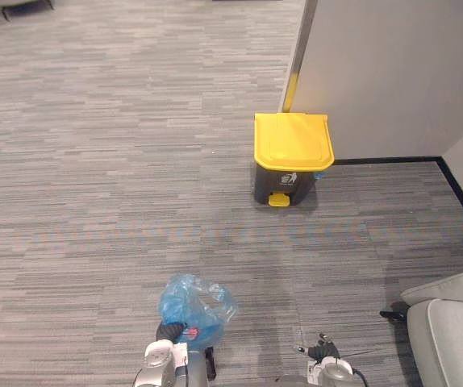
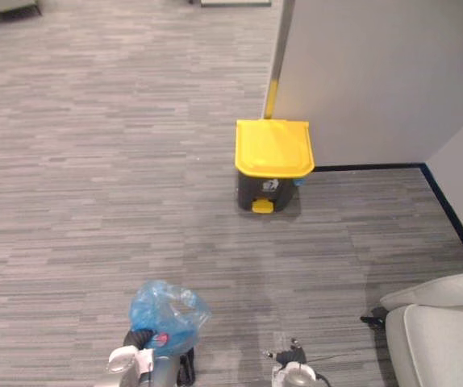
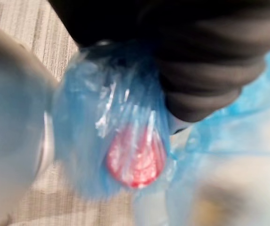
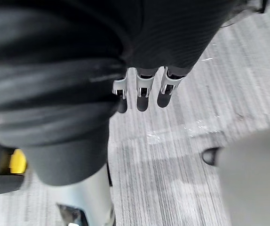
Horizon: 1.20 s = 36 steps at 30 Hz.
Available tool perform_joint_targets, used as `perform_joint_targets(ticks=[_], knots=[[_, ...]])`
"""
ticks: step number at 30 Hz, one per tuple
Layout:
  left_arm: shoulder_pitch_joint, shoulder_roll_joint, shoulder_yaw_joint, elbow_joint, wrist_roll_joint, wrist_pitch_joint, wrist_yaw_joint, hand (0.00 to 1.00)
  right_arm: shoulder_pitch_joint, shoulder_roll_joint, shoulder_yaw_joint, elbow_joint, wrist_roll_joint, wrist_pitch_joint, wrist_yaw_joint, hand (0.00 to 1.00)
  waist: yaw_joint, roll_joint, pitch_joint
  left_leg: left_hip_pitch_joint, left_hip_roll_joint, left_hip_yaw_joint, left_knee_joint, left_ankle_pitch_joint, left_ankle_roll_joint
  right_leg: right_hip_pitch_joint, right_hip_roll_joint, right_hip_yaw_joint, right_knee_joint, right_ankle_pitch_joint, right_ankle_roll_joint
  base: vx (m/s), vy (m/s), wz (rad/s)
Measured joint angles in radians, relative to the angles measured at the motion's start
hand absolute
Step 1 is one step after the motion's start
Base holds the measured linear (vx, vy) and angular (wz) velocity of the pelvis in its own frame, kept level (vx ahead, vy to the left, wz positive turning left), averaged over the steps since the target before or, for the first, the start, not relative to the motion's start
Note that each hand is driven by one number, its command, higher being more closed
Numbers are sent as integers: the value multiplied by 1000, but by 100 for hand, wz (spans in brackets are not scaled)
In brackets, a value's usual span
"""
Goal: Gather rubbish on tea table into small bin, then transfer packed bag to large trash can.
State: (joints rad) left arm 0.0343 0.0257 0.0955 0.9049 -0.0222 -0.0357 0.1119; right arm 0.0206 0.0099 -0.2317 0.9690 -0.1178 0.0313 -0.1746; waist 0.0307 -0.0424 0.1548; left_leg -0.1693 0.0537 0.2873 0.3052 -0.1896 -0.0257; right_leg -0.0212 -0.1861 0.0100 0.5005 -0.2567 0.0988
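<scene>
A crumpled, translucent blue plastic rubbish bag [image 1: 195, 300] with something red inside is seen at the near left, bunched against the left hand [image 1: 169, 331]. That hand's fingers are closed on the bag and hold it, while the right hand [image 4: 143, 92] is held low at the near right with relaxed fingers and nothing in it. The bag is judged light, soft, slippery and easily torn, so it is best taken by its gathered neck on the way to the black pedal bin with a shut yellow lid [image 1: 292, 157], set far ahead by the wall.
</scene>
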Motion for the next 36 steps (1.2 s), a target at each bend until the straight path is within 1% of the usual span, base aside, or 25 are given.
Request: perform_joint_targets(ticks=[1, 2, 3, 4, 5, 7, 9, 10, 11, 12, 13, 15, 17, 18, 20, 21, 23, 24, 25, 26, 27, 28, 32, 33, 36], knots=[[4, 4, -8, 1, 0, 1, 0, 100, 1, -1, 0, 0, 0, 0, 0, 0, -2, 1, 1, 24, -4, 9, -11, -8, 3, -32, -7, 5, 80, 21, 29, 392, 194, -36], [12, 15, -24, 10, 0, 2, 0, 100, -2, -6, 0, -1, 0, -2, 0, 0, -17, 10, 6, 95, -11, 22, -35, -28, 11, -101, -16, 6, 276, 32, 52, 325, 131, -13], [14, 20, -30, 15, 0, 2, 1, 100, -4, -6, 0, -1, 0, -2, 0, 0, -20, 12, 7, 117, -13, 24, -47, -31, 13, -119, -18, 0, 325, 24, 45, 404, 120, -11], [17, 36, -43, 29, 0, 3, 5, 100, -10, -11, 10, 0, 0, -3, 1, 0, -23, 13, 8, 188, -15, 30, -91, -33, 14, -176, -17, -50, 414, -11, 5, 416, 69, -10], [16, 47, -43, 31, 0, 3, 13, 100, -20, -15, 21, 0, 0, -5, 2, 0, -24, 19, 10, 234, -7, 31, -132, -33, 14, -225, -7, -115, 418, -37, -34, 412, 45, -10], [16, 58, -42, 35, -1, 3, 19, 100, -36, -21, 25, 0, 0, -7, 3, 0, -27, 28, 16, 279, 14, 35, -167, -33, 14, -291, 18, -200, 345, -63, -67, 404, -35, -2], [16, 62, -42, 41, -1, 4, 19, 100, -53, -30, 32, -1, 0, -13, 5, 0, -35, 40, 23, 305, 40, 34, -173, -33, 14, -346, 50, -251, 213, -54, -76, 406, -106, 4], [18, 63, -44, 43, -1, 4, 19, 100, -58, -34, 42, -5, -1, -14, 5, 0, -39, 43, 27, 338, 48, 31, -189, -33, 14, -365, 80, -265, 69, 2, -81, 461, -153, 13], [22, 75, -45, 44, -1, 4, 18, 100, -49, -35, 52, -4, -1, -13, 5, 0, -42, 22, 20, 362, 28, 27, -195, -41, -3, -346, 95, -248, -88, 128, -97, 575, -176, 12], [15, 55, -42, 68, 0, 6, 18, 100, -54, -56, 45, -5, -1, -17, 7, 0, -41, 51, 30, 405, 55, 2, -193, -60, -34, -335, 124, -232, -79, 217, -189, 575, -155, 3], [15, 44, -43, 68, 0, 3, 13, 100, -61, -63, 47, -5, -1, -16, 6, 0, -40, 68, 22, 398, 71, -15, -176, -51, -49, -334, 136, -234, -70, 186, -195, 467, -133, -4], [0, 23, -37, 67, 0, 1, 14, 100, -60, -68, 36, -6, -1, -16, 6, 0, -43, 72, 24, 368, 85, -40, -87, -21, -97, -317, 136, -248, -64, 134, -204, 435, -197, 9], [-7, -18, -19, 58, 0, 2, 10, 100, -37, -57, 7, -5, 3, -10, 3, 0, -46, 75, 31, 270, 145, -76, 217, 27, -151, -193, 152, -266, -143, 110, -213, 441, -197, 24], [-4, -28, -15, 48, 0, 1, 9, 100, -29, -55, 8, -6, 3, -9, 3, 0, -42, 73, 32, 248, 161, -74, 291, 12, -151, -155, 158, -267, -170, 108, -215, 347, -95, 8], [4, -48, -13, 4, 0, -1, -2, 100, -15, -48, 8, -14, 4, -9, 1, 0, -30, 66, 32, 171, 197, -23, 450, -52, -113, -44, 167, -264, -243, 106, -215, 296, -41, -11], [8, -50, -13, -8, 0, -1, -5, 100, -18, -47, 7, -14, 6, -9, 1, 0, -26, 59, 28, 118, 198, 12, 438, -79, -88, -12, 166, -247, -274, 106, -213, 260, -4, -28], [6, -50, -4, -14, 0, -1, -7, 100, -25, -45, 4, -14, 8, -10, 0, 0, -17, 58, 26, 64, 187, 30, 341, -89, -79, 4, 159, -223, -291, 103, -202, 243, 66, -38], [3, -48, -3, -14, 0, -1, -8, 100, -22, -43, -2, -11, 8, -9, 0, 0, -17, 54, 28, 38, 156, 25, 215, -83, -74, 15, 142, -210, -298, 98, -184, 202, 114, -28], [3, -48, -3, -13, 0, -1, -8, 100, -20, -44, -4, -10, 8, -9, -2, 0, -17, 54, 28, 33, 143, 20, 167, -74, -72, 18, 135, -206, -298, 96, -178, 196, 151, -28], [5, -50, -7, -7, 0, 0, -8, 100, -8, -53, -11, -3, 9, -8, -2, 0, -18, 63, 22, 33, 102, -16, -6, -2, -68, 24, 128, -188, -307, 90, -151, 148, 150, -27], [10, -52, -7, -4, 1, 0, -8, 100, -4, -58, -10, 1, 8, -7, -2, 0, -17, 77, 15, 32, 96, -34, -59, 45, -67, 24, 134, -178, -309, 83, -139, 213, 231, -57], [17, -45, -6, 7, 0, -2, -7, 100, -2, -67, -11, 19, 8, -3, -3, 0, -13, 99, 1, 36, 90, -62, -86, 129, -53, 30, 144, -145, -302, 65, -109, 243, 215, -55], [14, 6, -16, 40, 0, 0, -5, 100, 3, -29, -10, 31, 7, -3, -1, 0, -21, 23, -20, 100, 6, -15, -129, 65, -16, 37, 56, -90, -266, 23, -35, 243, 203, -31], [14, 8, -18, 41, 0, 0, -5, 100, 4, -28, -10, 31, 7, -3, -1, 0, -21, 20, -21, 106, 0, -9, -130, 56, -14, 36, 49, -83, -249, 19, -29, 166, 157, -31], [27, 37, -51, 63, 0, 4, -2, 100, -4, -23, -8, 31, 1, -3, 1, 0, -24, 33, -19, 186, -24, 40, -149, 30, 6, -52, 15, -57, -7, 19, 6, 254, 202, -32]])
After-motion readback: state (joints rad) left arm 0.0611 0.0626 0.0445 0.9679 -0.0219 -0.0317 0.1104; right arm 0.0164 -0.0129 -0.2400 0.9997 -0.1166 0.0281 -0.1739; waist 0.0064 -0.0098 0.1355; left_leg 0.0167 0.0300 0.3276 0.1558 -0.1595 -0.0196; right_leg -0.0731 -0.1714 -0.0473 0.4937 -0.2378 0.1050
